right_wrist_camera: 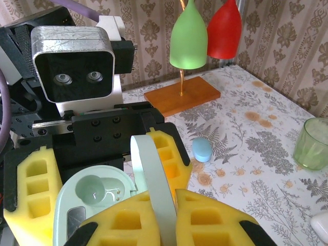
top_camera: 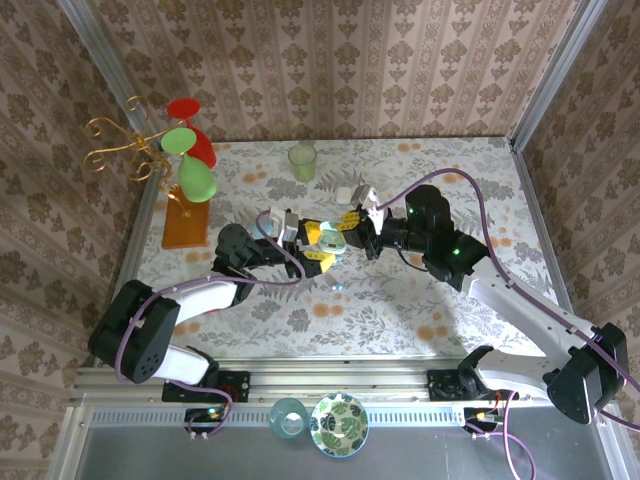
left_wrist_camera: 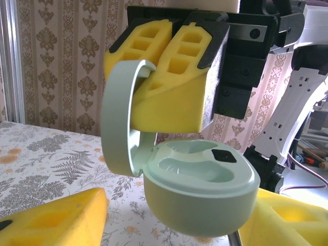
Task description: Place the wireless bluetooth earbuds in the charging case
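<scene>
case (left_wrist_camera: 205, 174): pale green, hinged, open, held clear of the table (top_camera: 450, 290) at its middle, between the two grippers. the base faces up, its two wells (right_wrist_camera: 95, 187) and a small dark square window exposed. lid (left_wrist_camera: 120, 123): upright on the hinge at the far side of the base, hollow side turned toward the near edge. the base is oval; its long axis cannot be fixed from these angles. no lettering on the case is legible.

right gripper (right_wrist_camera: 163, 205): yellow foam fingers pinched tight on the lid, one on each face, reaching in from the right.

left gripper (left_wrist_camera: 179, 215): fingers spread, one on each side of the base; a gap shows at one side, and contact at the other is unclear.

surroundings: a small blue case (right_wrist_camera: 202, 149) lies on the floral cloth just beyond the grippers, toward the left. an orange stand (right_wrist_camera: 182, 96) with green and red cone shapes sits at the far left. a green cup (top_camera: 302, 160) stands near the far edge. a patterned bowl (top_camera: 340, 425) and a blue cup (top_camera: 288, 417) rest on the near rail between the arm bases.
</scene>
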Available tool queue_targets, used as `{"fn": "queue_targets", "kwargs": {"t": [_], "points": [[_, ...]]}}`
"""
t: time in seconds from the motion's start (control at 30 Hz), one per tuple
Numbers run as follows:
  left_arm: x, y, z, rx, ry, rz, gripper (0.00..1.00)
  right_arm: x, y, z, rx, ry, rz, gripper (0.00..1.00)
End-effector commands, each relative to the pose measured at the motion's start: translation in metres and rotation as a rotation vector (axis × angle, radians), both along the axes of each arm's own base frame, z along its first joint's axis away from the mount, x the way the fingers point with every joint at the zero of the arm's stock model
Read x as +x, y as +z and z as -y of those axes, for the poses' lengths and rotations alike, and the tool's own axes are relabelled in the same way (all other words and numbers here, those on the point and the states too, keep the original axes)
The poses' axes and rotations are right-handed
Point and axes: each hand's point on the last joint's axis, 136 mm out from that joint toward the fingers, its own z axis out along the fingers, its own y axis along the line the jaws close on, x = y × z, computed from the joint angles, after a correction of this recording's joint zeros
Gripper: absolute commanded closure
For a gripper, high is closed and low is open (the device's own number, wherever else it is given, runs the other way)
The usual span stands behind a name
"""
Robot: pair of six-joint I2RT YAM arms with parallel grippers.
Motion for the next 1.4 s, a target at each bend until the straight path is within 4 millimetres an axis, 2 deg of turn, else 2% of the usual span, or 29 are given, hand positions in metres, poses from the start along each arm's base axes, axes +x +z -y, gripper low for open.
{"fn": "queue_targets", "kwargs": {"t": [0.0,0.13,0.47,0.73,0.93,1.2,1.37], "points": [[-0.001,0.013,0.0,-0.027,-0.007,0.039,0.36,0.0,0.001,-0.002,-0.005,0.006,0.036,0.96],[-0.001,0.013,0.0,-0.028,-0.009,0.036,0.37,0.002,-0.001,-0.003,-0.013,0.005,0.031,0.96],[-0.002,0.011,0.0,-0.025,-0.012,0.031,0.32,0.009,-0.006,-0.002,-0.031,-0.03,0.03,0.96],[-0.002,0.013,0.0,-0.028,-0.017,0.033,0.47,0.007,-0.007,-0.002,-0.03,-0.018,0.026,0.96],[-0.003,0.013,0.0,-0.029,-0.017,0.034,0.5,0.006,-0.009,-0.003,-0.035,-0.016,0.022,0.96],[-0.003,0.012,0.0,-0.027,-0.021,0.031,0.65,0.007,-0.012,-0.003,-0.04,-0.017,0.015,0.96],[-0.003,0.011,0.001,-0.026,-0.02,0.041,0.69,0.007,-0.011,-0.002,-0.04,-0.023,0.018,0.94]]}}
